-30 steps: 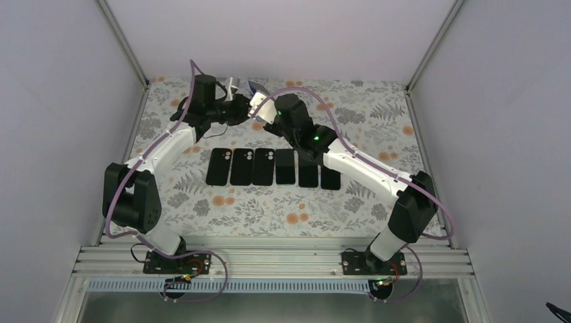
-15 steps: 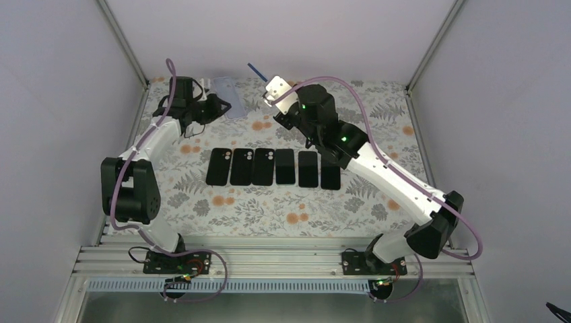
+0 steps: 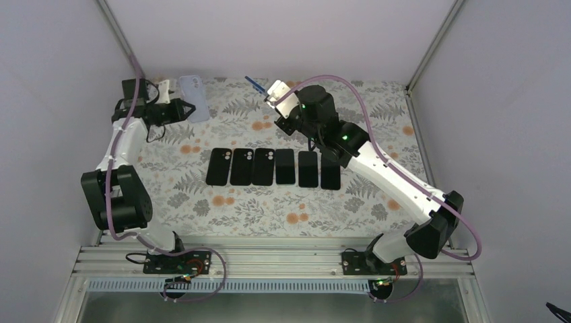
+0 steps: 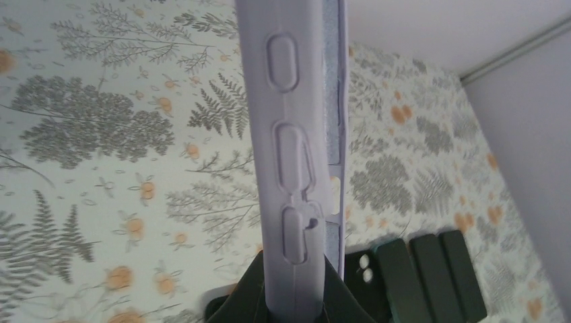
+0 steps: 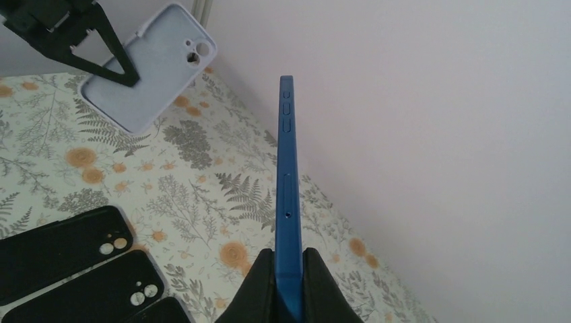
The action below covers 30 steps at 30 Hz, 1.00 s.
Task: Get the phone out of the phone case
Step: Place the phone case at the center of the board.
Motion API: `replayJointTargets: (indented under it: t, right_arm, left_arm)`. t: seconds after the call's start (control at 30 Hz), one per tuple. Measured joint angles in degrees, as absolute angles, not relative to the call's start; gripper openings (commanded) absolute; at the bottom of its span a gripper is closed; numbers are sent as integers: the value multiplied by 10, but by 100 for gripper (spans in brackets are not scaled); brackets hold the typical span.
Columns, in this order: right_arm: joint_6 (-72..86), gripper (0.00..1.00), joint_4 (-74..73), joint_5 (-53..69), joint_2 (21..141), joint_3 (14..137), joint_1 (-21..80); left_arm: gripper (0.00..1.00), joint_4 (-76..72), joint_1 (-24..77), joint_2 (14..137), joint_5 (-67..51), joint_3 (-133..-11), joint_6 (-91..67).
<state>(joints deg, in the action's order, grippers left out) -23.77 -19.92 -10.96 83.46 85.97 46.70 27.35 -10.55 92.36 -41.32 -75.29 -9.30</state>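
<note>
Top external shows my arms now swung apart, left gripper (image 3: 180,108) pinching the empty lilac case (image 3: 194,94), right gripper (image 3: 270,96) pinching the blue phone (image 3: 254,84): separation looks done.

Place: robot test cell in a lab.
Enclosure: plain pale wall panels (image 3: 54,101) set in metal corner posts (image 3: 123,42).
Mounting: two arm bases (image 3: 165,261) bolted to an aluminium rail (image 3: 269,259).
Table: floral cloth (image 3: 269,208); black cases (image 3: 273,167) in a tidy row.
</note>
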Motion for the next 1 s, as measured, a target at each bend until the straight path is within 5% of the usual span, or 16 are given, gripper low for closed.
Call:
replayJointTargets:
  t: [0.5, 1.0]
  right_arm:
    - [-207, 4, -220, -63, 835, 855, 452]
    - [-198, 4, -220, -51, 835, 855, 452]
  left_arm:
    - [2, 493, -239, 963, -509, -725, 244]
    - [2, 542, -252, 1021, -487, -634, 347]
